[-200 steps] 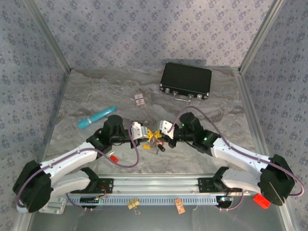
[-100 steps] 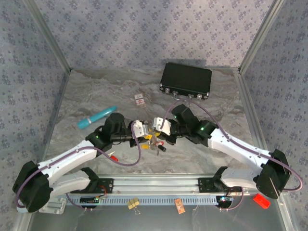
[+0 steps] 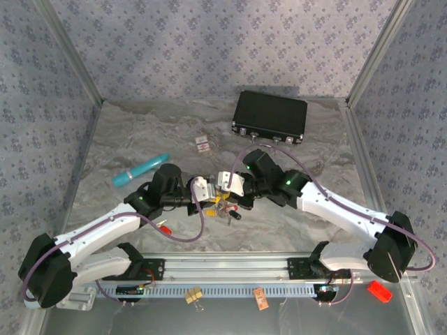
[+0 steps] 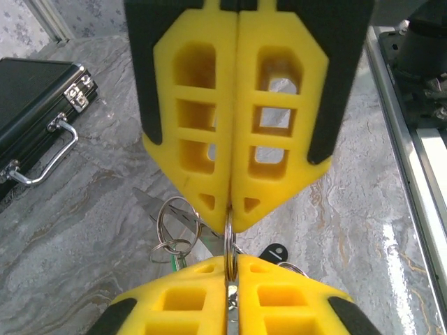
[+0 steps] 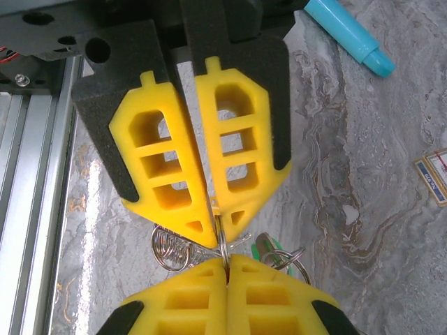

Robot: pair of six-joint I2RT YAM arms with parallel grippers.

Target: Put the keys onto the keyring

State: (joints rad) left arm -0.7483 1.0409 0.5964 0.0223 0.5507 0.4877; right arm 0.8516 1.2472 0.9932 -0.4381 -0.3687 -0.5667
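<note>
The left gripper's (image 4: pixel 229 264) fingers (image 4: pixel 279 296) are clenching on the keyring (image 4: pixel 228 241), a thin loop standing edge-on in their seam. The right gripper (image 4: pixel 231 225) is pinching the same loop from the opposite side, tip to tip. The keys (image 5: pixel 271 248) are bunching just beside and beneath the tips, equally near both grippers.

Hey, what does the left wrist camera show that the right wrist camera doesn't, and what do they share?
Left wrist: the black case with its metal handle. Right wrist: the turquoise cylinder and the red-and-white card. Both: a metal rail, and the left gripper and right gripper tip to tip, each shut on the thin keyring, with small rings beside it.
</note>
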